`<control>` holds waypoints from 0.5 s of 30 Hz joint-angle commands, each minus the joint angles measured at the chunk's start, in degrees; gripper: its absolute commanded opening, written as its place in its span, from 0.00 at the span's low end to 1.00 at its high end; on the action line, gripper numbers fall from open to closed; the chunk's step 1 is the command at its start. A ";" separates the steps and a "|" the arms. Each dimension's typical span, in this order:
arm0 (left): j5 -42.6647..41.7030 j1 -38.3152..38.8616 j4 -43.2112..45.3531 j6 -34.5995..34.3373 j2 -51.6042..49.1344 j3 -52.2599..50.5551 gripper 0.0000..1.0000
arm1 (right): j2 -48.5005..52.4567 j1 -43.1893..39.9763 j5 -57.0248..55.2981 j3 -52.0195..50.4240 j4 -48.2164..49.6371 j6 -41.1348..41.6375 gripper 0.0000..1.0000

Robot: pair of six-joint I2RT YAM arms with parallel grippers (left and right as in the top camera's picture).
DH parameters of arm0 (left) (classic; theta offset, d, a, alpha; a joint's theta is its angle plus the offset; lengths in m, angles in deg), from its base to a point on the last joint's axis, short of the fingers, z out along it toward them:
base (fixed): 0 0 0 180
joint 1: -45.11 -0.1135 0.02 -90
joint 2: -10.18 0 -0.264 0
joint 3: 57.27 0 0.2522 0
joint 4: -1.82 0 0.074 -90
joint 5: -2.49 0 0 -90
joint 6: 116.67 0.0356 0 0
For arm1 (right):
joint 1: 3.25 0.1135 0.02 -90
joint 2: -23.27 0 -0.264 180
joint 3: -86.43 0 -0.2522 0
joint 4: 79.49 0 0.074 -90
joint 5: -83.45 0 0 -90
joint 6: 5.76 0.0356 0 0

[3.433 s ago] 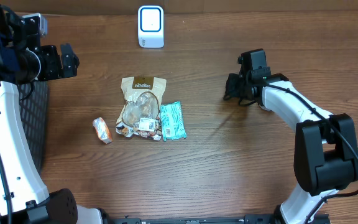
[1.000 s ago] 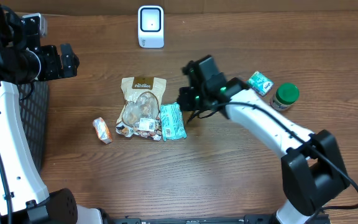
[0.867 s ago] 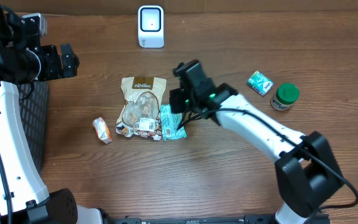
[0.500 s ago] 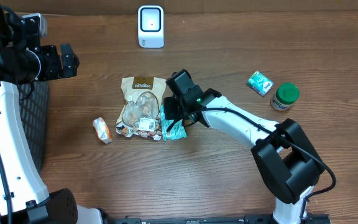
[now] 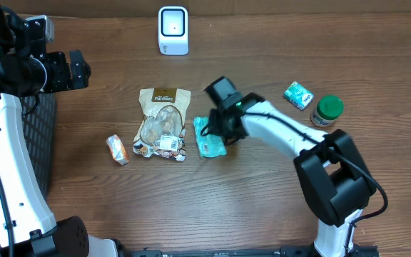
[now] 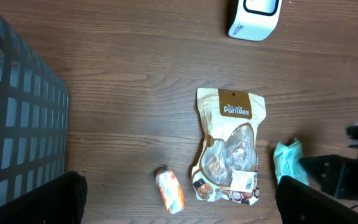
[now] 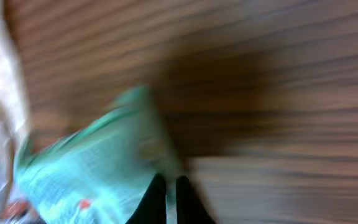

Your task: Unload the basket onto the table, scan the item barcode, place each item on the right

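Right gripper is clamped all the way shut, tips down on the top edge of the teal packet. The wrist view is too blurry to say whether any wrapper is actually pinched. That packet is crinkly plastic with print I can't read, lying flat just right of the snack bag and not touching it. The bag is a tan pouch with a clear window showing the snacks, a brown label that reads something like "PaniRee", and a white sticker near its bottom edge. Left gripper hangs wide open with nothing in it, up and well left of the bag. One white rounded scanner stands well above the bag. One small orange-wrapped bar lies near the bag's lower left. Far right of the bag are a second, smaller teal packet and one jar with a green lid just beside it. One dark mesh basket stands far left of the bag. The table is brown wood grain.
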 commanded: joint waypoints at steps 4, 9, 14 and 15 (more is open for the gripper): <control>-0.44 0.28 0.02 1.09 -0.24 0.70 1.00 | 0.59 -6.36 0.31 9.35 -11.43 -9.40 0.05; -0.44 0.28 0.04 1.09 -0.24 0.70 0.99 | 0.59 -6.95 7.74 17.92 -17.35 -21.75 0.06; -0.44 0.28 0.04 1.09 -0.24 0.70 1.00 | 0.92 -4.02 11.34 18.64 -13.35 -22.47 0.06; -0.44 0.28 0.04 1.09 -0.24 0.70 1.00 | 1.11 -3.17 11.32 18.18 -12.15 -22.49 0.06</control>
